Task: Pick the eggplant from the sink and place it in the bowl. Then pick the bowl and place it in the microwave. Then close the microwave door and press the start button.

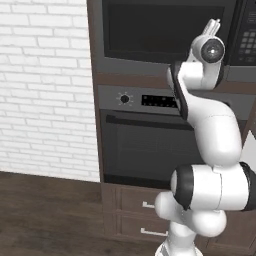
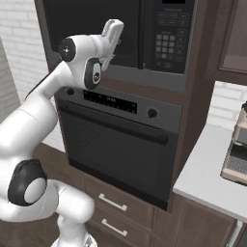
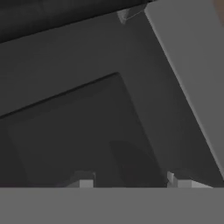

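**Gripper raised at the shut microwave door**

The microwave (image 2: 125,38) sits built into the dark wall unit above the oven (image 2: 118,140), and the microwave door (image 1: 165,30) looks shut, its dark window flush with the frame. The gripper (image 2: 112,38) is lifted close in front of that window, left of the keypad (image 2: 169,43). In the hand view two finger tips (image 3: 85,183) rise with a clear gap between them and nothing in the gap, so the jaws stand parted and hold nothing; whether they are closing I cannot tell.

With the door shut, the start button is what seems left. A keypad button is stiff, small and shallow; it should want a short, square push from one fingertip or from jaws pressed together, not a grasp. A skewed push could slip onto a neighbouring key.

Below, the oven has a knob (image 2: 152,113) and a horizontal bar handle (image 2: 116,125), well under the gripper. Drawers (image 2: 113,202) sit lower still. To the right a pale worktop (image 2: 202,178) carries a small appliance (image 2: 236,154), well apart from the arm. The microwave door's upright handle stands between gripper and keypad.
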Motion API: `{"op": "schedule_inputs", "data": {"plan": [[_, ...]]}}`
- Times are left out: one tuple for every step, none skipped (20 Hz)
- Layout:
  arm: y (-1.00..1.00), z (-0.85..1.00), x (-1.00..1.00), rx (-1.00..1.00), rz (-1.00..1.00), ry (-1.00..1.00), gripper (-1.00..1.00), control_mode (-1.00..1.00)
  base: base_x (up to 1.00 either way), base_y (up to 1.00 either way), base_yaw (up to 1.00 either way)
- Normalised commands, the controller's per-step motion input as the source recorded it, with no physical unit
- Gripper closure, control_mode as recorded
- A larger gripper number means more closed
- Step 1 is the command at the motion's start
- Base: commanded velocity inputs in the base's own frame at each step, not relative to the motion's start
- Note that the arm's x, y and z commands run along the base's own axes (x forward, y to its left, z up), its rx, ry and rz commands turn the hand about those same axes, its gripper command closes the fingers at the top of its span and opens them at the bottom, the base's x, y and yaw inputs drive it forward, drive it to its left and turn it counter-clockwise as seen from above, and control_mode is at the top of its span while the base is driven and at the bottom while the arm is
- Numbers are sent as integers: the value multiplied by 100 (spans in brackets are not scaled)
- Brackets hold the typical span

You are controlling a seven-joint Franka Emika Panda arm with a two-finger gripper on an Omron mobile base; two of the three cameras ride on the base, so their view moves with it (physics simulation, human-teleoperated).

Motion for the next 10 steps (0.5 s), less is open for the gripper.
{"op": "schedule_inputs", "data": {"plan": [[0,16,-49,0,0,11,-100,-100,0,0,0],[4,31,-59,0,0,12,-100,-100,0,0,0],[4,37,-76,0,0,11,-100,-100,0,0,0],[4,34,-86,0,0,8,-100,-100,0,0,0],[6,32,-90,0,0,7,-100,-100,0,0,0],[6,27,-89,0,0,7,-100,-100,0,0,0],[9,19,-86,-3,1,9,-100,-100,0,0,0],[7,8,-94,-4,4,5,-100,-100,0,0,0],[10,0,-90,-7,3,5,-100,-100,0,0,0],[9,0,-93,-12,1,3,-100,-100,0,0,0]]}}
